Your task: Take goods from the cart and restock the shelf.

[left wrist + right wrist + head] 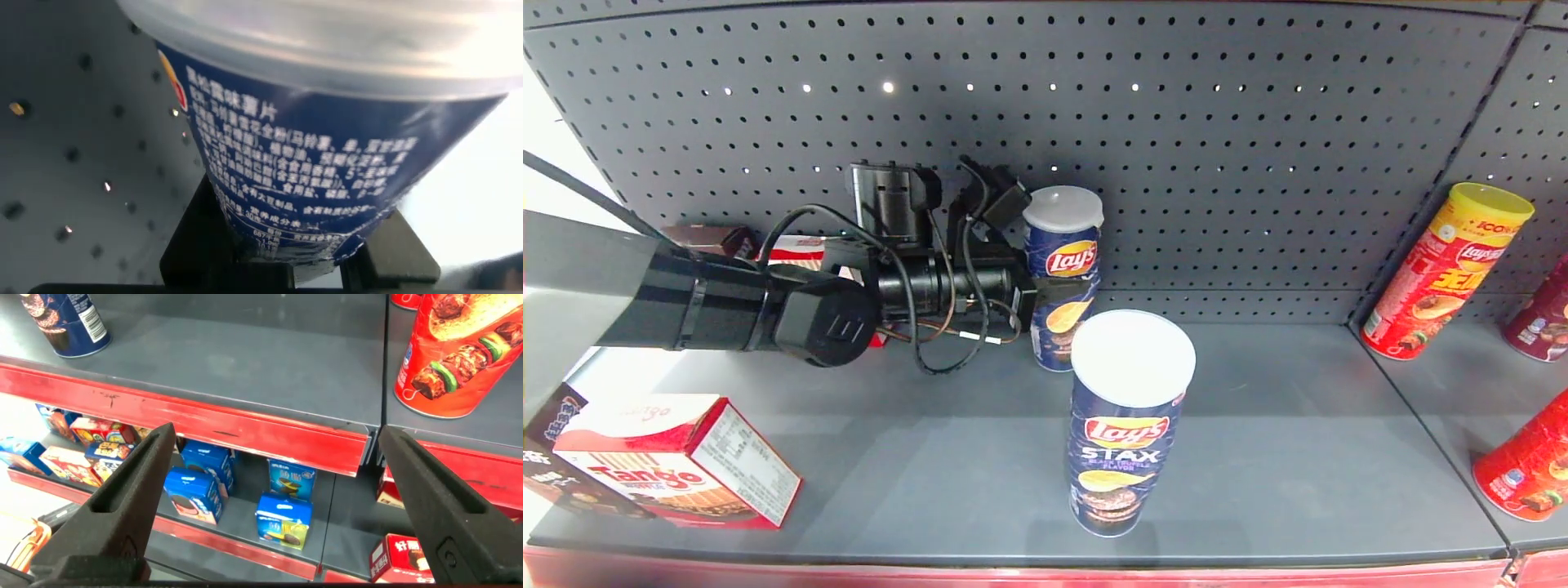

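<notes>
Gripping the rear blue can [1062, 245] about its middle, the left gripper [1052, 287] has its fingers closed on it from the side, the arm lying level along the shelf [1298, 457]. The held can stands upright, long axis vertical, just behind the front blue can [1123, 425] and a little to that can's left, apart from it. Whether its base already rests on the shelf cannot be told. Judged from this, the release calls for the fingers to part and draw back leftward, away from the front blue can, so the arm need not cross it. The right gripper [278, 434] hangs lower than the front blue can and out from it, fingers spread wide and holding nothing, so the left arm is the nearer.
</notes>
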`<state>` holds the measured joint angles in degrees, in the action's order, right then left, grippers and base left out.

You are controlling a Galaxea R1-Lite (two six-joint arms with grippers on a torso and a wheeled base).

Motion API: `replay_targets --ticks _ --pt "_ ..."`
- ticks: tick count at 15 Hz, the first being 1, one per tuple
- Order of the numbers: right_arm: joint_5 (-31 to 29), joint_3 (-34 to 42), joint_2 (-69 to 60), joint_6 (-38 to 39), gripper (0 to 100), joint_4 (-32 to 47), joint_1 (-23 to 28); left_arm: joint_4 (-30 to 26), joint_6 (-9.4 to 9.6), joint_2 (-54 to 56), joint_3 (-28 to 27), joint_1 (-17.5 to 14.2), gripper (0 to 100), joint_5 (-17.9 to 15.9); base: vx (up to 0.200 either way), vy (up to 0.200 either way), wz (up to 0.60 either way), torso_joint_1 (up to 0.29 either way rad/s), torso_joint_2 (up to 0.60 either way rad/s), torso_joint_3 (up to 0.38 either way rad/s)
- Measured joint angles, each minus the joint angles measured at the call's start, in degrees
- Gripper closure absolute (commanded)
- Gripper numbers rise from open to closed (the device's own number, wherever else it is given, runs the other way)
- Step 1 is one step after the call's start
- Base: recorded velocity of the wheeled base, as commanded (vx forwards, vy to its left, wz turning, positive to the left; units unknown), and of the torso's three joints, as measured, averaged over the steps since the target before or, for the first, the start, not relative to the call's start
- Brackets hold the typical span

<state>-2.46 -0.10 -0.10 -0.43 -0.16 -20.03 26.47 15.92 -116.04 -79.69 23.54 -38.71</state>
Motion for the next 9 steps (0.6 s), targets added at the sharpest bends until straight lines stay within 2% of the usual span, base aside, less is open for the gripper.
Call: replay_targets --ticks 4,6,7,9 --pt "0.0 0.0 0.0 0.0 0 0.0 0.0 0.0 0.00 -2.2 -2.6 0.1 100 -0.1 0.000 0.000 0.00 0.000 0.00 0.000" --pt "0.0 0.0 0.0 0.0 0 0.0 0.0 0.0 0.00 -3.0 -3.1 0.2 100 -1.4 0.000 0.000 0.00 0.000 0.00 0.000" --pt "0.0 0.0 0.0 0.0 0 0.0 0.0 0.0 0.00 -3.2 -3.2 0.2 0 -2.2 0.000 0.000 0.00 0.000 0.00 0.000" --pt "0.0 0.0 0.0 0.0 0 0.0 0.0 0.0 0.06 -3.7 -3.3 0.3 0 -2.4 0.000 0.000 0.00 0.000 0.00 0.000"
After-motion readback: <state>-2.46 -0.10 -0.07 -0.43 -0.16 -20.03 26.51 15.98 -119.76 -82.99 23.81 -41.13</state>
